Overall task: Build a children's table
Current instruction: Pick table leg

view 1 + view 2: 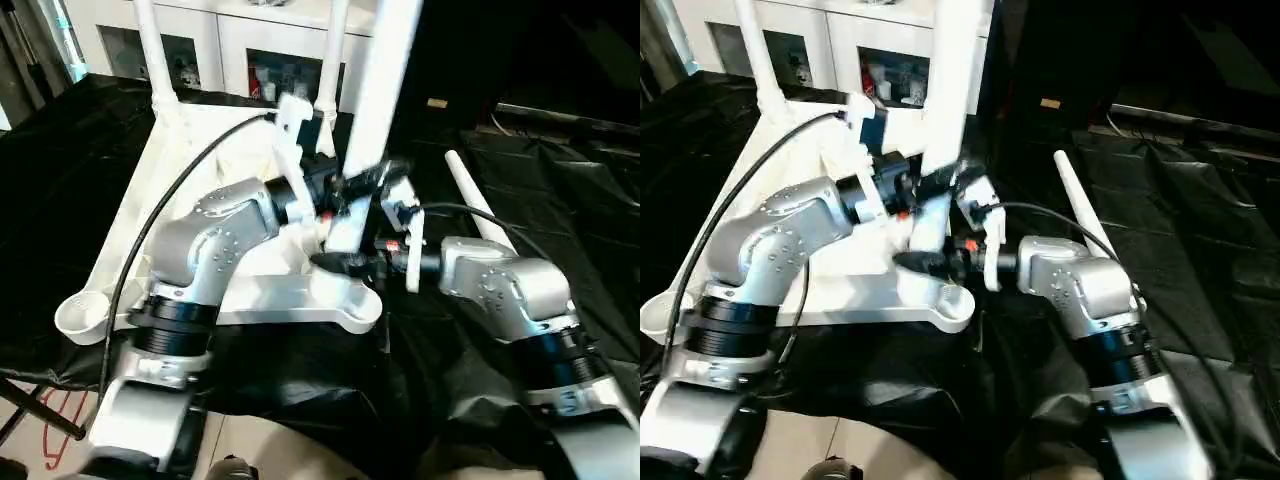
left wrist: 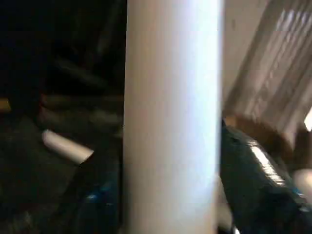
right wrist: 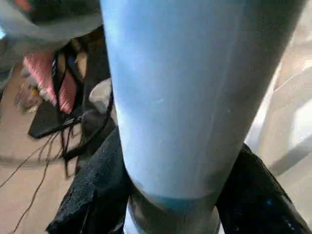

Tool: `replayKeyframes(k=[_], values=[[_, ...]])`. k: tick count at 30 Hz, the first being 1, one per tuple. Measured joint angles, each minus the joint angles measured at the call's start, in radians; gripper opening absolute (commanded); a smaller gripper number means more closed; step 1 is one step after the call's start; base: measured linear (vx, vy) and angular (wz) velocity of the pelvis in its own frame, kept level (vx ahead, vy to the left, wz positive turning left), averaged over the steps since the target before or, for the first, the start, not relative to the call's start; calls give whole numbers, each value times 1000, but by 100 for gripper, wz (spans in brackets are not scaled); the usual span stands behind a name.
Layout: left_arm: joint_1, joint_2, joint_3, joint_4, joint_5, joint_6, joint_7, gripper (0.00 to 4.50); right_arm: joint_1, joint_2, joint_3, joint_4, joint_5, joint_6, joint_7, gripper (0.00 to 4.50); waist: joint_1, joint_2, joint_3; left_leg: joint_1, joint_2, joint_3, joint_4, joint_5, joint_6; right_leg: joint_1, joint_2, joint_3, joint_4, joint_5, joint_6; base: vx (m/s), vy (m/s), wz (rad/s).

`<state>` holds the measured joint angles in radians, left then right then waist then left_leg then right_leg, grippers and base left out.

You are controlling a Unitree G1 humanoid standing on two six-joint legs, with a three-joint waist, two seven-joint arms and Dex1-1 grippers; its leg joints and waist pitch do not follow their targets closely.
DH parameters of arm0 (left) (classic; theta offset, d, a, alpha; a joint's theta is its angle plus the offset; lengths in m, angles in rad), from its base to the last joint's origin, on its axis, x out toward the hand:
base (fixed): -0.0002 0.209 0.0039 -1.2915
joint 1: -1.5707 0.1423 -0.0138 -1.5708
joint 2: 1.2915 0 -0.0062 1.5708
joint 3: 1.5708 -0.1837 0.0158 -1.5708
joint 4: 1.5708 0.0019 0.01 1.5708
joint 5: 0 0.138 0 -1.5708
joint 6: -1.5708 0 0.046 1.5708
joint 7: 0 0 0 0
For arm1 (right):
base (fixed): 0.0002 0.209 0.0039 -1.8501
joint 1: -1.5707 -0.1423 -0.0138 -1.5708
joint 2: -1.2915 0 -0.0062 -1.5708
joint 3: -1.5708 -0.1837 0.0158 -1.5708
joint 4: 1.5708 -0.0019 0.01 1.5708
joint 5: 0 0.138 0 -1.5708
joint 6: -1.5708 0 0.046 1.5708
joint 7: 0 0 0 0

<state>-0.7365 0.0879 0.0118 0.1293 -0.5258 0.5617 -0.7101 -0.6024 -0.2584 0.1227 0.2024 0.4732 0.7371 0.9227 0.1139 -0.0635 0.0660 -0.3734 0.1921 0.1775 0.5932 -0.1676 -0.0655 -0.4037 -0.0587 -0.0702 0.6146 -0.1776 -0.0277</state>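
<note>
white upright leg (image 1: 375, 100) grasped by left hand (image 1: 340, 190) and right hand (image 1: 345, 262).

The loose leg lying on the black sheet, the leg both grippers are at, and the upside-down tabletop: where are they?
Loose leg (image 1: 478, 204), left eye view, middle of its shaft.
Leg at the grippers (image 1: 375, 90), left eye view, upper shaft.
Tabletop (image 1: 290, 297), left eye view, near edge.

The upright leg (image 1: 372, 110) at the table top's (image 1: 290, 295) near corner is hemmed by the left gripper (image 1: 345, 185) and the right gripper (image 1: 350, 262). Two standing legs (image 1: 152, 55) block its far side; black sheet (image 1: 560, 180) beyond the loose leg (image 1: 478, 200) lies open
</note>
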Motion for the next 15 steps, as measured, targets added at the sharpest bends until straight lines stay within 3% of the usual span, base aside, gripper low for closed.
replayKeyframes(k=[6,9,11,13,15], values=[[-2,-26,120,25,-63,-69,42,301,16,41,-51,3,1,-32,-82,193,-2,1,0,1,0,0,0,0,0,0,0,0,1,0,0,0,0,0],[1,6,129,28,-71,-67,17,301,18,55,-73,11,-11,-72,-137,193,-2,4,0,1,0,0,0,0,0,0,0,0,1,0,-1,0,0,0],[33,76,72,3,-37,-85,-56,301,21,58,-74,22,-44,-109,-180,193,-2,6,-1,1,0,0,-1,0,-1,0,0,0,0,0,0,0,0,0],[112,200,-48,-18,59,-131,-170,301,34,48,-80,45,-83,-140,-232,193,-4,10,-3,3,0,0,-2,0,-1,1,0,0,0,-1,1,0,0,0],[162,233,-92,-9,109,-149,-217,301,52,41,-93,59,-100,-144,-257,193,-2,11,-1,2,0,0,-2,0,-1,0,0,0,1,0,1,0,0,0]])
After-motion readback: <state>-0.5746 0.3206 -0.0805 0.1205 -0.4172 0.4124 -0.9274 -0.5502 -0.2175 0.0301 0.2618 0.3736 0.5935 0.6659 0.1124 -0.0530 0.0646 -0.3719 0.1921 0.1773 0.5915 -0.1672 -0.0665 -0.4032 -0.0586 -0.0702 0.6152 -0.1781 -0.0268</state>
